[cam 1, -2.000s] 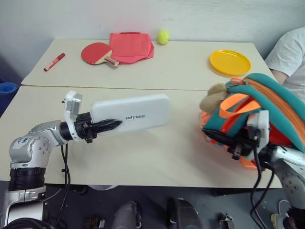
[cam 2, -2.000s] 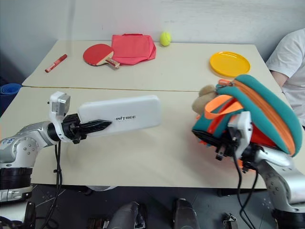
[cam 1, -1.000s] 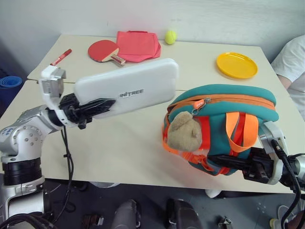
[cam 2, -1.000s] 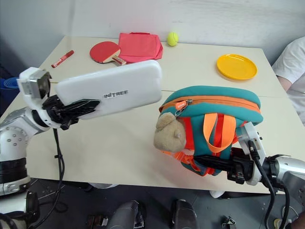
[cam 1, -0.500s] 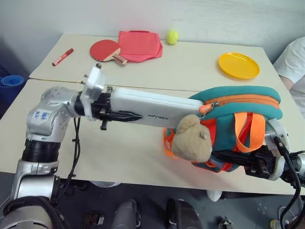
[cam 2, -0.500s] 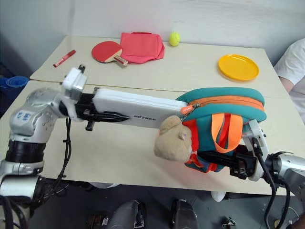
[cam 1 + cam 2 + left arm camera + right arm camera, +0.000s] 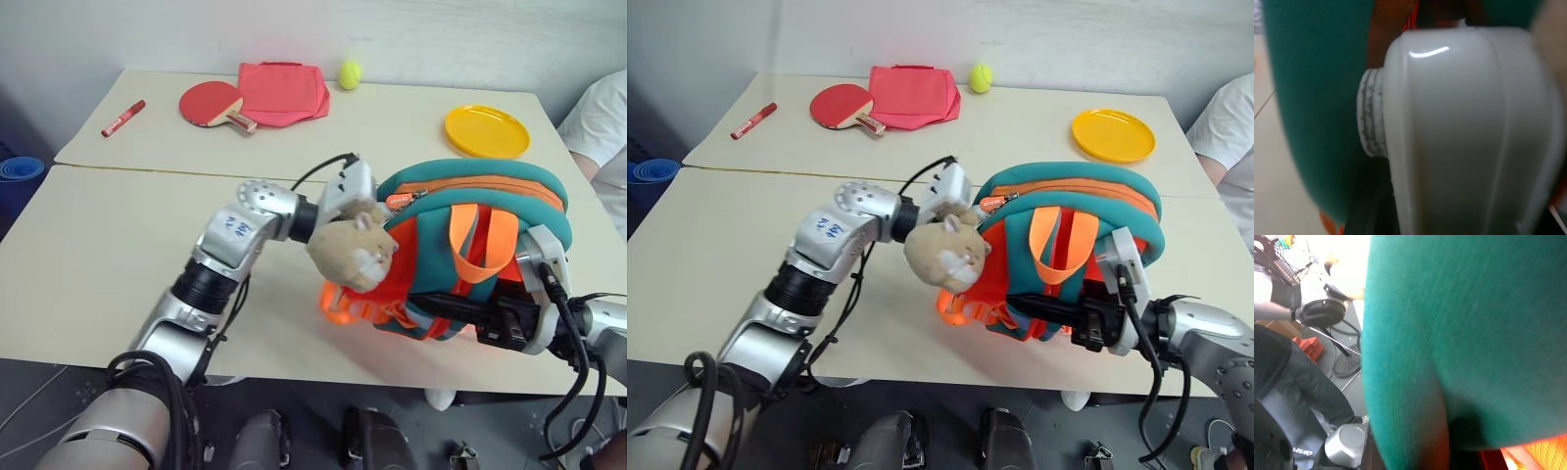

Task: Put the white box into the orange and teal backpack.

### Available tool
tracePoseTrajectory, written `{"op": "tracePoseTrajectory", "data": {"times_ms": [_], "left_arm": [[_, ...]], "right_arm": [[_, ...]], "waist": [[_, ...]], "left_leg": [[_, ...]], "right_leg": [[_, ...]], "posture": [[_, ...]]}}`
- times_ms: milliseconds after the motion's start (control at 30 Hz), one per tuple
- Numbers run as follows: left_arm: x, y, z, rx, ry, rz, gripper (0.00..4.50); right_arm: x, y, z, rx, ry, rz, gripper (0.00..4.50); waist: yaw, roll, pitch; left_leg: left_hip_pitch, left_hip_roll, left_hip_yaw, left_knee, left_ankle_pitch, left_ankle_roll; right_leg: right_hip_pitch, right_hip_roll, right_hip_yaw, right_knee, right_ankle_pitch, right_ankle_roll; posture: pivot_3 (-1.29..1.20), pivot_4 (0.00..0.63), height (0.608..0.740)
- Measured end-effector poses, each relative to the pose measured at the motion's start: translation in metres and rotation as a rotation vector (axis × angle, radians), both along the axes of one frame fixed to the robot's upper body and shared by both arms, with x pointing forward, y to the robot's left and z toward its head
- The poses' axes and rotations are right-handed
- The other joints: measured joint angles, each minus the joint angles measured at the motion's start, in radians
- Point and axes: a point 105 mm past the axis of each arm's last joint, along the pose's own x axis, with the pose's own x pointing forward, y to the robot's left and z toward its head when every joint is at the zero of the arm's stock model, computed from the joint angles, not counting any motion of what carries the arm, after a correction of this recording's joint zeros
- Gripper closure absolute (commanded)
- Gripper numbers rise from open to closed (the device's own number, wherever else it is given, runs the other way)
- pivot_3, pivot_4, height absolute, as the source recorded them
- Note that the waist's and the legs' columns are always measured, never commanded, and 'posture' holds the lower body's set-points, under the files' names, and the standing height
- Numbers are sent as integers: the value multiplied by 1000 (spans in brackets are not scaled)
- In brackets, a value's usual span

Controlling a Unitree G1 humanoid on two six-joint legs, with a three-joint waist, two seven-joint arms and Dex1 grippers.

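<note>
The orange and teal backpack (image 7: 490, 211) hangs above the table's front right, its zipped top gaping toward my left arm, with the tan plush toy (image 7: 353, 250) dangling at its mouth. My right gripper (image 7: 436, 305) is shut on the backpack's orange front from the side. My left wrist (image 7: 345, 188) reaches into the opening, and the gripper itself is hidden inside. In the left wrist view the white box (image 7: 1474, 132) sits right in front of the camera, held by my left gripper, with teal fabric (image 7: 1312, 98) around it.
Along the far side of the table (image 7: 118, 245) lie a red marker (image 7: 122, 117), a red paddle (image 7: 208, 104), a folded red cloth (image 7: 284, 90) and a tennis ball (image 7: 349, 72). A yellow plate (image 7: 486, 130) sits far right. A person's white sleeve (image 7: 598, 127) is at the right edge.
My left arm has swung right and pushed the white box fully into the backpack's opening, so the box is now hidden in the head views. The plush toy swung aside. The right arm barely moved.
</note>
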Motion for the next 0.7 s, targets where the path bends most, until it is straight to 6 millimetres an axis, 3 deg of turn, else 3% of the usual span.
{"op": "tracePoseTrajectory", "data": {"times_ms": [167, 300, 533, 700], "left_arm": [[6, -8, 0, -65, 41, 25, 1610], [11, 19, 7, -124, 29, 24, 527], [10, 103, 9, -165, 54, -45, 527], [1, 122, 15, -203, 19, -60, 527]], "right_arm": [[2, 3, 0, -3, -5, -20, 4500], [3, 4, -4, 9, 1, -55, 4500], [9, 0, -5, 4, -26, -105, 4500], [11, -3, -8, 0, -36, -114, 4500]], "waist": [[0, 0, 0], [-8, 0, 0], [-15, 0, 0], [-1, 0, 0]], "left_leg": [[0, 0, -1, 0, 0, 0], [0, 1, 0, 0, 1, -1], [0, 1, 0, 0, 1, -1], [-3, 0, -2, 4, 0, 0]], "right_leg": [[0, -1, 0, 0, 0, 0], [-1, 0, 0, 0, 0, 0], [-1, 0, -3, 1, 0, -1], [0, -1, -2, 1, 0, 0]], "posture": [[0, 150, 740], [0, 150, 740], [0, 150, 740], [0, 150, 740]]}}
